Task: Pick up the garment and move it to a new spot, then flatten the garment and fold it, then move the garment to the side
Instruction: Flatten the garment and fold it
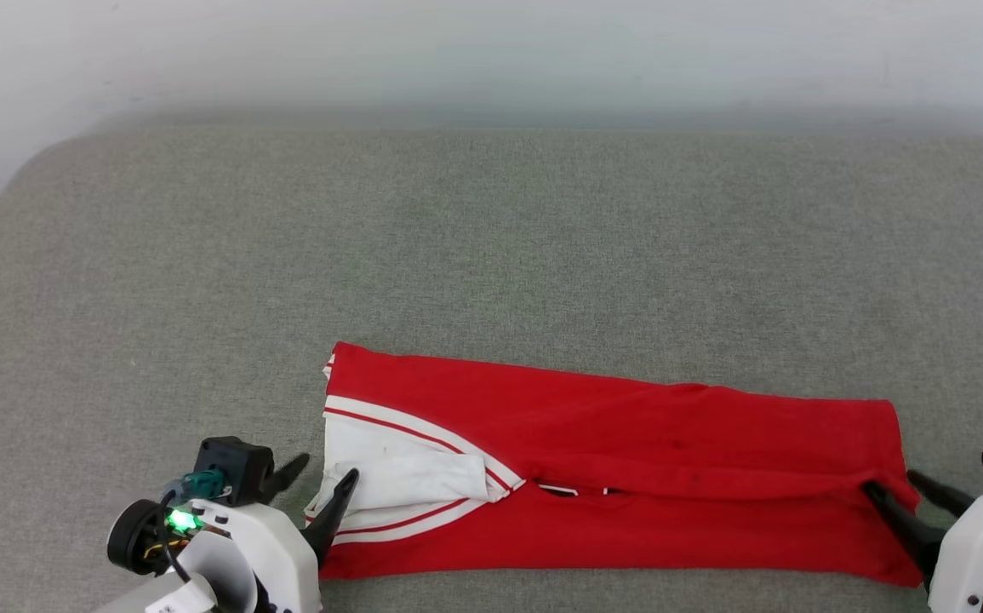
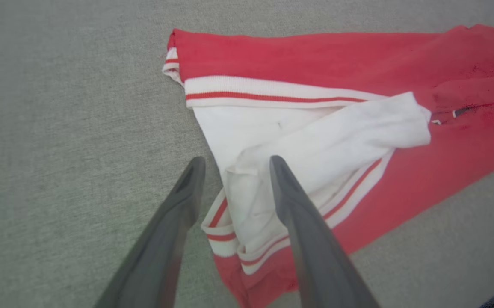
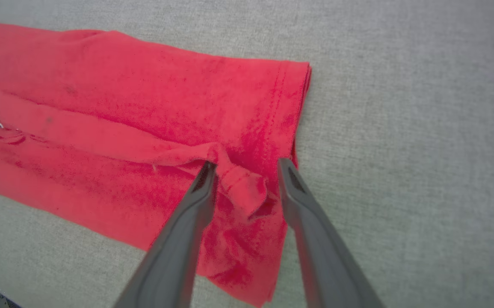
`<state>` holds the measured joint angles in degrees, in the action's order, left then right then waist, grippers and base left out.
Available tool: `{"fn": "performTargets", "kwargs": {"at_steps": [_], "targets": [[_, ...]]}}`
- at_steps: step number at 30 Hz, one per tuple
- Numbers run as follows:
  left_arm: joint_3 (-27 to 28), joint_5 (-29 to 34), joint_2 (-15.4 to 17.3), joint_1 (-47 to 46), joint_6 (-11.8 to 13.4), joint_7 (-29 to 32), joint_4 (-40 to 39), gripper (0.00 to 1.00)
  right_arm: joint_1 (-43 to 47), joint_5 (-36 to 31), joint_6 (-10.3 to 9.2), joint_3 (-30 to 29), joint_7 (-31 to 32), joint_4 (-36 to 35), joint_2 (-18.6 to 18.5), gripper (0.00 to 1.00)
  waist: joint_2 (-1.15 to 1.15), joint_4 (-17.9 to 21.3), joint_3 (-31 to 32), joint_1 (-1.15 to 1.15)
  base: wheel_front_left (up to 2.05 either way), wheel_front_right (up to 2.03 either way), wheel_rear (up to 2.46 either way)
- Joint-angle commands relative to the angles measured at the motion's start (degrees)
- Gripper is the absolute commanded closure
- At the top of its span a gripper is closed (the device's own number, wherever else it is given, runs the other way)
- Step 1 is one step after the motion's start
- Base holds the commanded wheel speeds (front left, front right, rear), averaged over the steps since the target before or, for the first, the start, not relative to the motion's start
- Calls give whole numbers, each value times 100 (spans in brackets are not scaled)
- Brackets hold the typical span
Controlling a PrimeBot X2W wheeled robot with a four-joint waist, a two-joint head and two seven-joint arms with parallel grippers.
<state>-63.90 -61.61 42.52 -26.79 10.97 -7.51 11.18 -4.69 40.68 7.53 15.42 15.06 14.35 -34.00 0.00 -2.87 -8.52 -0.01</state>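
A grey fabric surface [image 1: 491, 238], with a pale wall [image 1: 491, 51] behind, bears the garment [image 1: 627, 443] near its front edge, from centre to right. The left gripper [image 1: 328, 466] stands part open and empty, fingers astride the garment's white, stripe-trimmed left end. The garment lies folded into a long red band, and its puckered right hem corner sits ungripped between the part-open fingers of the right gripper [image 1: 889, 481].
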Motion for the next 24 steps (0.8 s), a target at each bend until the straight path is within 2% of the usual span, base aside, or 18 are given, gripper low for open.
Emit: {"fn": "performTargets", "kwargs": {"at_steps": [1, 6, 12, 16, 17, 20, 24], "targets": [[109, 108, -50, 107, 183, -292, -43, 0, 92, 124, -7, -137, -49, -174, 11, 0, 0, -3, 77, 1, 0, 0, 0], [461, 351, -104, 265, 679, -691, -224, 0, 105, 173, -7, -602, 60, -640, -223, 0, 0, -24, 192, 1, 0, 0, 0], [1176, 981, -265, 567, 1129, -775, -520, 0, 133, 237, -7, -1004, 440, -888, -514, 0, 0, -114, 246, 1, 0, 0, 0], [1859, 1565, -451, 969, 1325, -775, -655, 0, 112, 527, -7, -995, 1032, -765, -675, 0, 0, -170, 238, 1, 0, 0, 0], [1859, 1565, -451, 969, 1325, -775, -655, 0, 112, 527, -7, -995, 1032, -765, -675, 0, 0, -170, 238, 1, 0, 0, 0], [2347, 2057, -650, 1198, 1407, -773, -766, 0, 55, 678, -7, -931, 1482, -609, -725, 0, 0, -227, 190, 1, 0, 0, 0], [2883, 2724, -964, 1514, 1425, -773, -884, 0, -86, 841, -7, -834, 1845, -366, -618, 0, 0, -332, 74, 1, 0, 0, 0]]}}
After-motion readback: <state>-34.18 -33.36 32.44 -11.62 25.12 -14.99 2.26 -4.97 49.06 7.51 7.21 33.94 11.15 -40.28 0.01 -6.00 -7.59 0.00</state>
